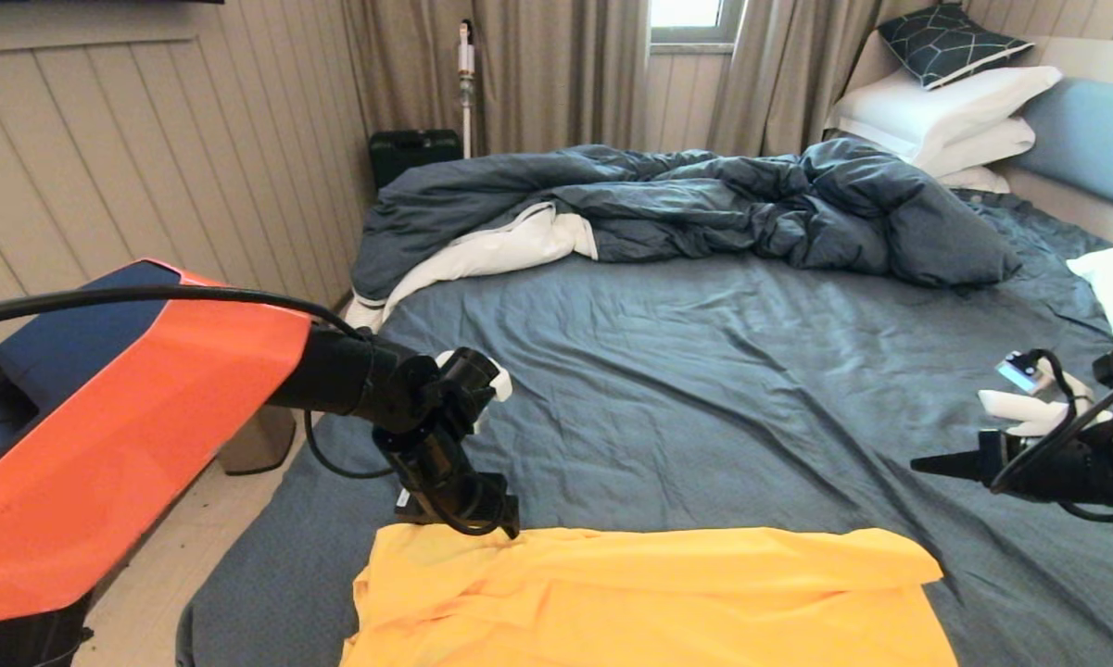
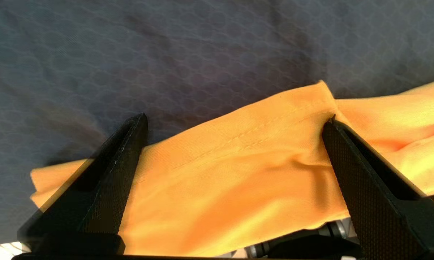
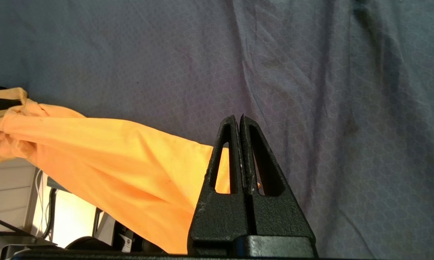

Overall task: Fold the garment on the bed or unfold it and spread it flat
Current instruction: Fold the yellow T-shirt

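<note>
The yellow T-shirt (image 1: 649, 597) is laid on the bed (image 1: 704, 371) at its foot edge, well apart from the rumpled duvet (image 1: 686, 199), its long axis running across the bed. Only in the left wrist view is a stitched hem seen between the left claw's (image 2: 235, 122) wide-spread fingers. In the right wrist view the right claw (image 3: 240, 121) is seen pressed shut, empty, over the sheet beside the shirt's edge.

Dark suitcase (image 1: 414, 153) by curtains (image 1: 556, 69); stick vacuum, perhaps (image 1: 465, 83); patterned cushion (image 1: 950, 42).
</note>
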